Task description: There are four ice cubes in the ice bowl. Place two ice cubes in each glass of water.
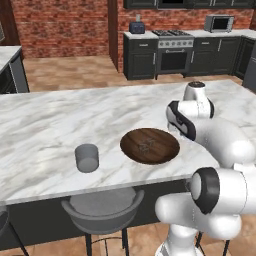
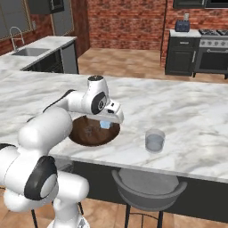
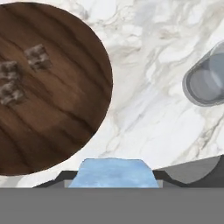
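One wooden ice bowl [image 3: 65, 96] sat on the marble counter. In the hand view three ice cubes lay in it, near the middle of the bowl: one [image 3: 37, 57] uppermost, one [image 3: 8, 70] beside it and one [image 3: 11, 92] below. A fourth, pale blue ice cube [image 3: 113, 173] showed at six o'clock of that view. The left base view held one glass of water [image 1: 87, 157], at nine o'clock from the bowl; the right base view held one tumbler [image 2: 154, 140], at three o'clock from it.
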Available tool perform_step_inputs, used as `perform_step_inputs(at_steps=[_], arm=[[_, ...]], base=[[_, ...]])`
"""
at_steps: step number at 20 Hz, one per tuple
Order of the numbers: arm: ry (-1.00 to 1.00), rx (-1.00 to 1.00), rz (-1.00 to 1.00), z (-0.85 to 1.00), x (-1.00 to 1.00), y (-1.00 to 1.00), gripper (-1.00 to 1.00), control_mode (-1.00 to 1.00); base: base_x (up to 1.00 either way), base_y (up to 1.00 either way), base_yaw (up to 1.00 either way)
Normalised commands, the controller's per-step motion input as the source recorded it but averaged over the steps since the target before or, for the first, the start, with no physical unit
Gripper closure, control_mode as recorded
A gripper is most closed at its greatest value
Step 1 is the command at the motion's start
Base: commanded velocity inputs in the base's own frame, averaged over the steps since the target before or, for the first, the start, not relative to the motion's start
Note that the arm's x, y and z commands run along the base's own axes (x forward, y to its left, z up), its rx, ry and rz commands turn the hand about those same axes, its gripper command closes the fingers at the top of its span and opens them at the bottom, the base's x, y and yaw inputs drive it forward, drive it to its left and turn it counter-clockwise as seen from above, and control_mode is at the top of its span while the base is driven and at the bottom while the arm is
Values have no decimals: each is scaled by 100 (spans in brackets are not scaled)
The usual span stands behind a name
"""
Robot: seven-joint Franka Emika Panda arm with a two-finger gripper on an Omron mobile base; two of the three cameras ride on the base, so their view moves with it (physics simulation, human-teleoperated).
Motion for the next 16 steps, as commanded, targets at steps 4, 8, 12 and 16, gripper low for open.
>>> perform_step_inputs(at_steps=[4, 8, 12, 16], arm=[[0, -5, -18, 31, -24, -84, 100, -100], [0, -1, -21, 38, -2, -84, 100, -100], [0, 0, -17, 26, 7, -66, 100, -100], [0, 0, -9, 3, 11, -55, 100, -100]], base=[[0, 0, 0], [0, 0, 0], [0, 0, 0], [0, 0, 0]])
